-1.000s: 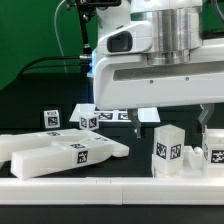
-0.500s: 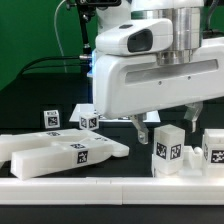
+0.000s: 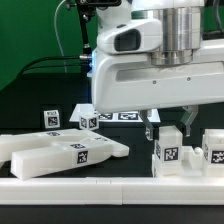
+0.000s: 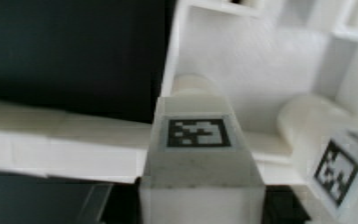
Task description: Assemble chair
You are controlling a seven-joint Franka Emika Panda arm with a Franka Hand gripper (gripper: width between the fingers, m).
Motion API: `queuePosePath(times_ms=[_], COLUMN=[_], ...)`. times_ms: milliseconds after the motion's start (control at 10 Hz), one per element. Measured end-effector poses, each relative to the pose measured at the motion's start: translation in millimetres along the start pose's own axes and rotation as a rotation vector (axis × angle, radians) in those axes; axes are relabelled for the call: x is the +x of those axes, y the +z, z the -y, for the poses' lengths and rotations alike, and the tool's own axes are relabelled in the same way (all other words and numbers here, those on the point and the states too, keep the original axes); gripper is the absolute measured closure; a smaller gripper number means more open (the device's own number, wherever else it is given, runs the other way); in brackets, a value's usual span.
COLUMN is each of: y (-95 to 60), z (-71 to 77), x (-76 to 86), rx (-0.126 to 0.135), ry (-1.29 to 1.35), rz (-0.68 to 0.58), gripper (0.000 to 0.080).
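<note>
One Panda gripper [image 3: 170,133] is hanging directly over the upright chair block [image 3: 168,152], long axis vertical, jaws standing part-open either side of its top; pinching it. Toward the exterior view's left, long tapered legs [image 3: 60,152] are lying close together. Nearby, a second block [image 3: 212,152] is sitting just beside, crowding the finger [image 3: 191,120] on the exterior view's right.

Legs [image 3: 65,152] at the exterior view's left, blocks [image 3: 168,152] right, marker board [image 3: 128,116] behind

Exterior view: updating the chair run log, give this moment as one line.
phase: grasp | gripper: fingers either side of small tagged block | contact: pinching | long white parts: lying, exterior view's left
</note>
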State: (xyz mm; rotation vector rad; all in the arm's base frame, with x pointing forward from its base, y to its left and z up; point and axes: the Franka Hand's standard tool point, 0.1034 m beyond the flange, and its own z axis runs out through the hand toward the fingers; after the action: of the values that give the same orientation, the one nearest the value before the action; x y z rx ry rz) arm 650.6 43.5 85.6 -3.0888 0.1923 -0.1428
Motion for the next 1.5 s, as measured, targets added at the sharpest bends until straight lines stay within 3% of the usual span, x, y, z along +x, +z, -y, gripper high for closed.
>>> queuePosePath(times_ms=[300, 400, 500, 600, 700, 900, 1000, 1100, 1400, 1500], y=[2.6, 2.2, 2.4, 2.6, 2.9, 3.1, 4.9, 4.8, 4.8, 3.0], z=[-0.4, -3.2, -3.3, -3.2, -2.2, -0.3, -3.9, -5.8, -6.4, -4.6], x=[-0.6, 0.2, -0.2, -0.3, -1.9, -4.5, -8.3, -7.4, -6.1, -2.5], rx=[-0.001, 0.023, 0.026, 0.026, 0.018, 0.007, 0.005, 0.008, 0.009, -0.012], ry=[0.589, 0.676, 0.687, 0.664, 0.603, 0.309, 0.084, -0.001, -0.197, -0.371], rz=[-0.007, 0.001, 0.004, 0.004, 0.011, 0.029, 0.069, 0.083, 0.074, 0.063], gripper=[0.0517, 0.0515, 0.0515, 0.044, 0.044, 0.02, 0.02, 0.016, 0.015, 0.015])
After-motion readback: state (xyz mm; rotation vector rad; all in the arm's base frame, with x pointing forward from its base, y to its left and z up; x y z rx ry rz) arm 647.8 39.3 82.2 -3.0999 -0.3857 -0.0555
